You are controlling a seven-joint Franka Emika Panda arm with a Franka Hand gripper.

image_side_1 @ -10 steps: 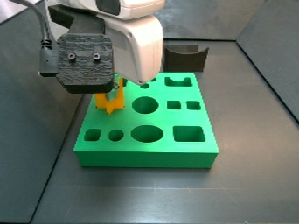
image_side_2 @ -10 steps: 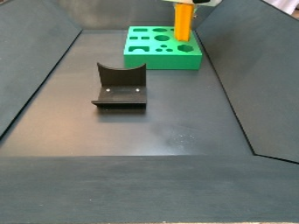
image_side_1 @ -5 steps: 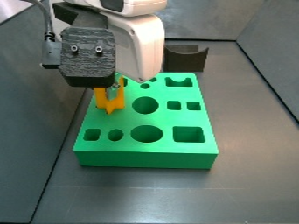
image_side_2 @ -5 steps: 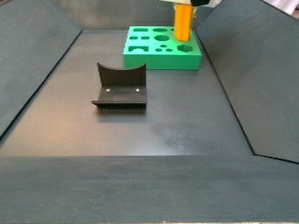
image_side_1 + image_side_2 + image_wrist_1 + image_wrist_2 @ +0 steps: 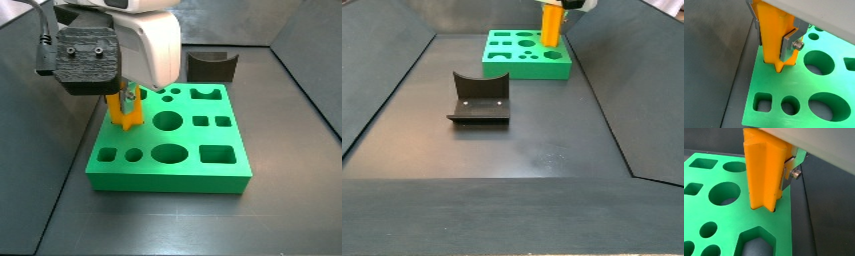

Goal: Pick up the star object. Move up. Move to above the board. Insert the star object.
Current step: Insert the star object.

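Observation:
The orange star object (image 5: 774, 35) stands upright with its lower end in the star hole near an edge of the green board (image 5: 771, 82). It shows the same way in the other wrist view (image 5: 761, 173) and in both side views (image 5: 123, 120) (image 5: 552, 28). My gripper (image 5: 771, 42) is straight above the board (image 5: 167, 178). Its silver fingers (image 5: 789, 45) flank the upper part of the star closely. The jaws are still closed on the star and no gap shows. The star stays seated while the gripper (image 5: 128, 98) stays still.
The dark fixture (image 5: 478, 98) stands on the floor apart from the board (image 5: 543, 70), and behind it in a side view (image 5: 211, 65). The board's other cut-outs include circles, squares and a hexagon. Sloped grey walls enclose the floor.
The gripper body has not moved along the star. The star's lower end has stayed at the same height in the board's hole.

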